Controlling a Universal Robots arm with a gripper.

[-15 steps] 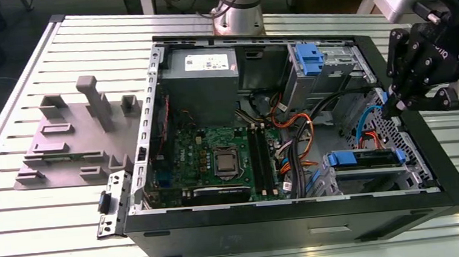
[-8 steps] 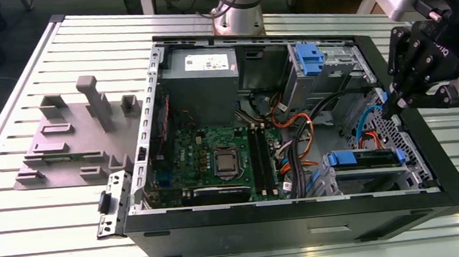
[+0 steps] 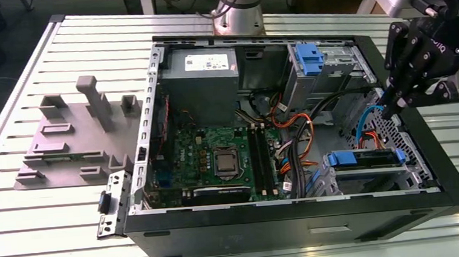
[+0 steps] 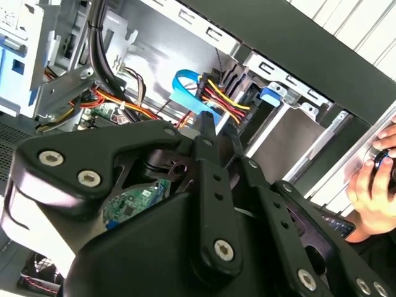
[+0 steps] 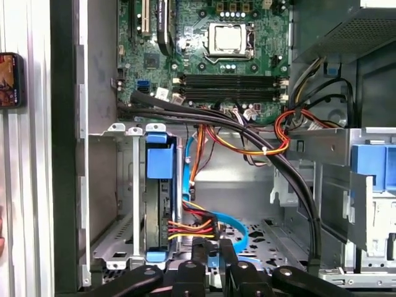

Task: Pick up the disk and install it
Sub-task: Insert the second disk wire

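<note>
Gripper [image 3: 390, 110] hovering over the computer case [image 3: 301, 228]
Fingers [image 4: 207, 127] are slightly open, empty; the disk [image 3: 365, 158] is sitting in the lower bay [image 3: 324, 185]

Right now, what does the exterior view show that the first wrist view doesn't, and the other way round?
The exterior view adds the grey fixture on the table beside the case, and the arm base. The first wrist view adds a small red-faced device outside the case wall. Both give the CPU, the disk sitting in its lower bay, and the gripper close to that bay.
</note>
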